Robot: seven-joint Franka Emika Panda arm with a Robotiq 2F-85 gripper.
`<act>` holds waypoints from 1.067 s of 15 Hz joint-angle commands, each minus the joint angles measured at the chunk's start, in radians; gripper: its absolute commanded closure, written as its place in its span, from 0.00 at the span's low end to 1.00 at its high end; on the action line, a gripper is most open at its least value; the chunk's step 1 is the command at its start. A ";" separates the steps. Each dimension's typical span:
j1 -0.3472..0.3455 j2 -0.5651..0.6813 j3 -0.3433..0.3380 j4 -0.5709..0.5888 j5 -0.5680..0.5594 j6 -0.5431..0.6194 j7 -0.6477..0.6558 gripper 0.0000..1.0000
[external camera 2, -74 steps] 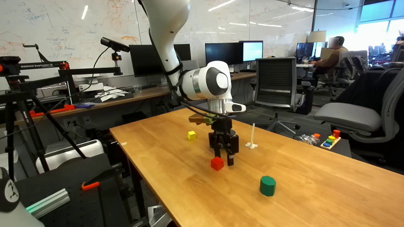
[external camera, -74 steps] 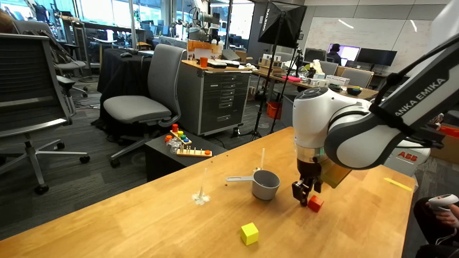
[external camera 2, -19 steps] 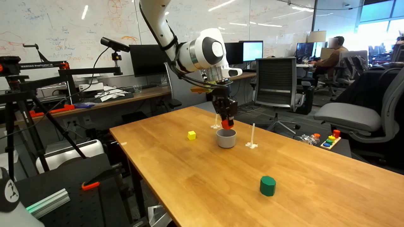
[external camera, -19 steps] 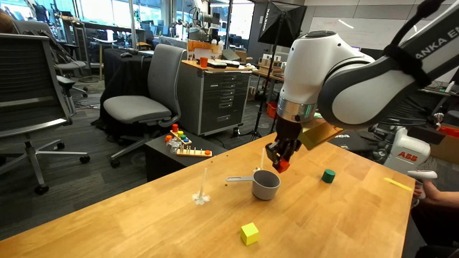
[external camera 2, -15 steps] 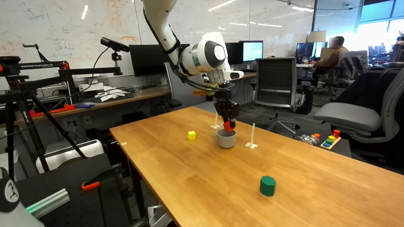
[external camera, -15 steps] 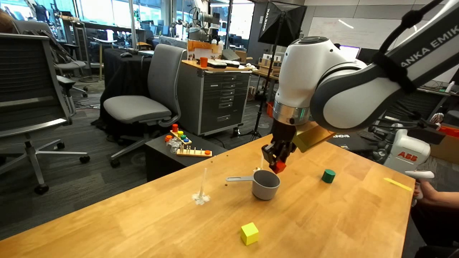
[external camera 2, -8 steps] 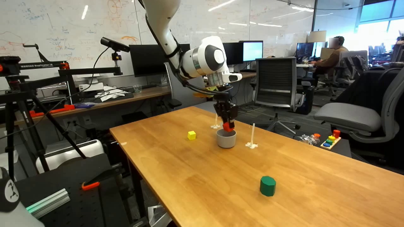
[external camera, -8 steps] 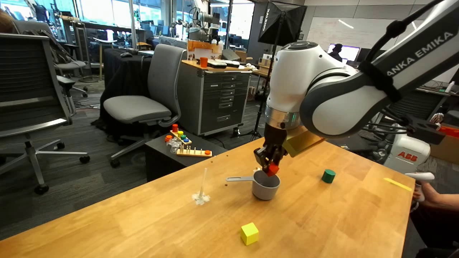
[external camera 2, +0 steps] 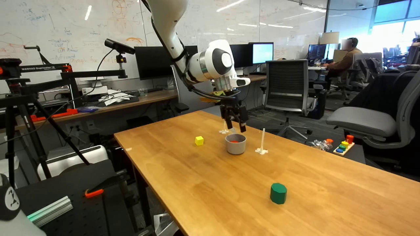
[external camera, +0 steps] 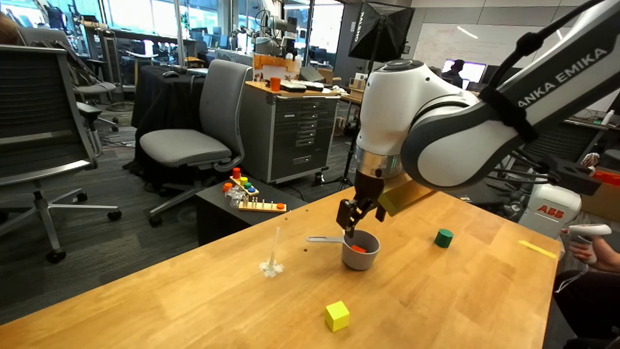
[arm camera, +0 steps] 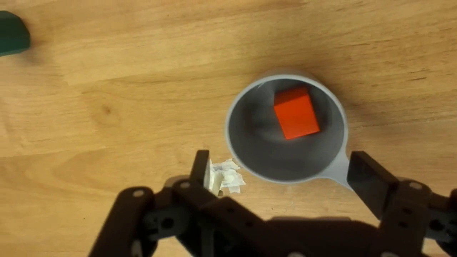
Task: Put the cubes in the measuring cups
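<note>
The red cube (arm camera: 298, 116) sits inside the grey measuring cup (external camera: 361, 263), near its wall, and the hand (external camera 2: 236, 127) hangs just above the cup. The hand's fingers (arm camera: 371, 182) stand wide apart; in the wrist view one of them covers part of the cup's handle (external camera: 324, 239). The yellow cube (external camera: 337, 316) and the green block (external camera: 443, 238), whose top is many-sided, lie on the surface (external camera: 460, 295), well apart from the hand and from each other.

The cup stands near the long edge that runs beside the black box (external camera: 220, 220). Two white sticks (external camera 2: 262, 141) rise upright from dabs of tape between the cup and that edge, and the handle points toward the gap between them. The yellow cube lies farther in from this edge. A broad stretch of plain wood runs from the cup to the green block, and on to the corner marked by yellow tape (external camera: 537, 248).

In an exterior view the arm (external camera: 450, 160) reads "ANKA EMIKA", and the machine (external camera: 552, 208) past that corner carries a red "ABB". "Duplicator" can be read on a black bar (external camera 2: 46, 68); the handwriting on the whiteboard (external camera 2: 92, 36) is too small to tell.
</note>
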State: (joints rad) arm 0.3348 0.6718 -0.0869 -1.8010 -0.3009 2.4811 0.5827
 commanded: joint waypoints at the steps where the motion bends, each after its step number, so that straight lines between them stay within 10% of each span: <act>1: 0.008 -0.048 -0.039 -0.030 -0.010 -0.015 0.002 0.00; 9: -0.052 -0.203 -0.180 -0.205 -0.142 -0.004 -0.013 0.00; 16: -0.107 -0.266 -0.159 -0.362 -0.205 0.007 -0.018 0.00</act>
State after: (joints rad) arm 0.2485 0.4392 -0.2657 -2.1086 -0.4811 2.4786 0.5668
